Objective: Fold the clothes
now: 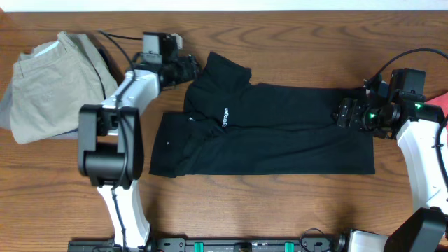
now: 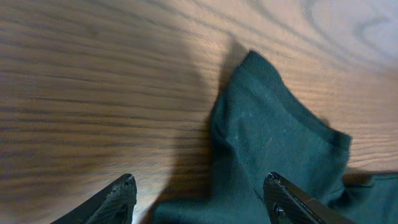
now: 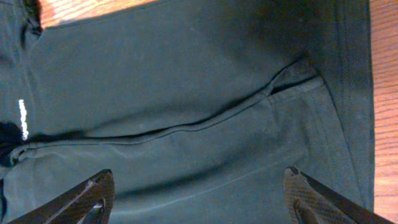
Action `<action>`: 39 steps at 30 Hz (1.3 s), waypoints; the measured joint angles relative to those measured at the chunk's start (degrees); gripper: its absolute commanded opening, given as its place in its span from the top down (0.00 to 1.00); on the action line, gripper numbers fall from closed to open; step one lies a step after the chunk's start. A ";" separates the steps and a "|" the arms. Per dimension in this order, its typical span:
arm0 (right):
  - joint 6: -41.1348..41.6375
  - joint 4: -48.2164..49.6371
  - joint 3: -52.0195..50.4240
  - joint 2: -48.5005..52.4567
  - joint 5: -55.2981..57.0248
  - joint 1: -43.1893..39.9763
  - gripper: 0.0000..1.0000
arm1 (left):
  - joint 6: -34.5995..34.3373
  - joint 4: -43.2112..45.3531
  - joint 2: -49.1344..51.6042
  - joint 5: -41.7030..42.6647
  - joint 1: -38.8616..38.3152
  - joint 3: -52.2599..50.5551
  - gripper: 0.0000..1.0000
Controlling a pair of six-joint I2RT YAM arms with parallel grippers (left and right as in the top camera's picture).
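The black T-shirt (image 1: 280, 133) lies flat in the middle of the counter (image 1: 280, 210), spread as a long band running left to right. One part sticks up toward the far left corner. A small white logo (image 1: 225, 117) shows left of the shirt's centre. The right hem ends in a straight edge near the right arm.

The left end effector (image 1: 183, 68) sits at the shirt's far left corner. In the left wrist view its two fingers stand apart, released, with nothing pinched between them (image 2: 199, 193). A pointed flap of the shirt (image 2: 273, 143) lies on the wood just ahead of them.

The right end effector (image 1: 344, 112) is over the shirt's right end, near the far edge. In the right wrist view its fingers are spread wide above the cloth (image 3: 198, 186), released and holding nothing. Beneath them the shirt (image 3: 186, 81) shows a long crease and a stitched hem, with the logo (image 3: 23, 118) at the left edge.

Folded khaki trousers (image 1: 52, 84) lie at the counter's far left, apart from the shirt. A bit of red-pink cloth (image 1: 439, 105) shows at the right edge.
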 measured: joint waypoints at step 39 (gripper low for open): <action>-0.81 49.27 0.33 31.08 20.04 -0.11 0.20 | 0.17 -17.25 -8.79 1.09 -2.43 0.57 0.93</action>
